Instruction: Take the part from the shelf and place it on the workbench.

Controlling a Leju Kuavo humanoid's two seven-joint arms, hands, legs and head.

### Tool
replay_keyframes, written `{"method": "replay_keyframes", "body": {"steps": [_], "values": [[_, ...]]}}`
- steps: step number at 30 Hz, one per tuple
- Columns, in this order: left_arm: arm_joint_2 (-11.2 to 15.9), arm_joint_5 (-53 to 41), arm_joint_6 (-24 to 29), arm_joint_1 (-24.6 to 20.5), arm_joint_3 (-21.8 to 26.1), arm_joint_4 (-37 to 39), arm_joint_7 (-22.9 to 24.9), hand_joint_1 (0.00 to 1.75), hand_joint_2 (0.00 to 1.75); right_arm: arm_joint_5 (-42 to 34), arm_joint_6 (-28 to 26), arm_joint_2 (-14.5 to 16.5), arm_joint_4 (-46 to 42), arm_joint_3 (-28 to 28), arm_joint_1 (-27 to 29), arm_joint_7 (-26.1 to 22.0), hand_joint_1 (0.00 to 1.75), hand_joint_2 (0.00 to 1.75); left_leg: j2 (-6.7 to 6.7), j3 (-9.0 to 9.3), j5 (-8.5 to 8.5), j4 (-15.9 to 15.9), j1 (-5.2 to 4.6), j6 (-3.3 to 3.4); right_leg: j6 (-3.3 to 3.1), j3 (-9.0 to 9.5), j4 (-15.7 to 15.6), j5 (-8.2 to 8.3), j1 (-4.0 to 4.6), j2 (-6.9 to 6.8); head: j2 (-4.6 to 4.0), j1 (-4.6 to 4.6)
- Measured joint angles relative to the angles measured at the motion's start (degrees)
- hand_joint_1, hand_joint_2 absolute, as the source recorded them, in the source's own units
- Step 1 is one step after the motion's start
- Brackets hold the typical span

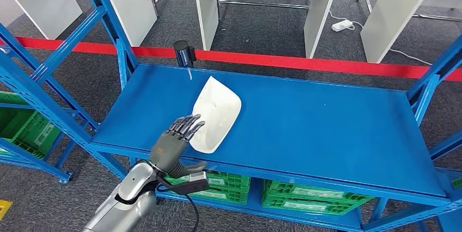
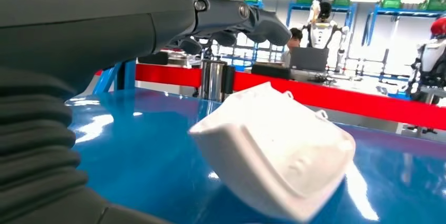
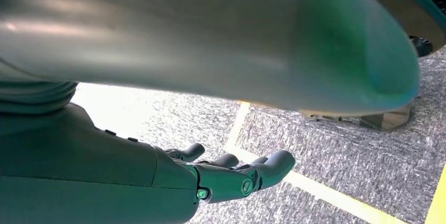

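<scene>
While left hand (image 1: 177,140) hovers released just short of part (image 1: 216,114) | slide fingers over near rim — clamp thumb beneath | right hand (image 3: 231,174) hangs slack, holding nothing

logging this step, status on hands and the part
Left hand open, reaching at the part. Right hand open, hanging. Part lies on the shelf, nothing in the way.

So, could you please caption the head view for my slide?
Left hand, fingers spread, reaches toward the white part on the blue shelf.
</scene>
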Motion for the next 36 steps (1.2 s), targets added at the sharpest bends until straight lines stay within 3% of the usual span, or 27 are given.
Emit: {"method": "replay_keyframes", "body": {"steps": [11,24,36], "values": [[0.2,-2.9,-0.5,-0.7,-1.8,1.4,0.4,0.00,1.75,0.0,0.0,0.0,0.0,0.0,0.0,0.5,0.00,0.00,0.00,0.01,0.00,0.0,0.00,0.01,0.01,-0.01,0.0,0.00,-0.01,0.00,0.00,0.00],[-0.8,-1.9,-1.3,-7.4,-2.8,10.1,0.2,0.00,1.75,-0.7,0.0,0.0,0.0,0.3,0.0,0.8,0.00,0.00,0.00,0.03,0.00,0.0,0.00,0.00,0.01,0.01,0.0,0.00,-0.01,0.00,0.00,0.00],[-1.7,-1.7,-1.5,-10.3,-2.8,14.5,0.4,0.00,1.75,-0.5,0.0,0.0,0.0,1.1,-0.1,1.1,0.00,0.00,0.00,0.05,0.00,0.0,0.00,0.01,0.01,0.05,0.0,0.00,-0.02,0.00,0.00,0.00]]}}
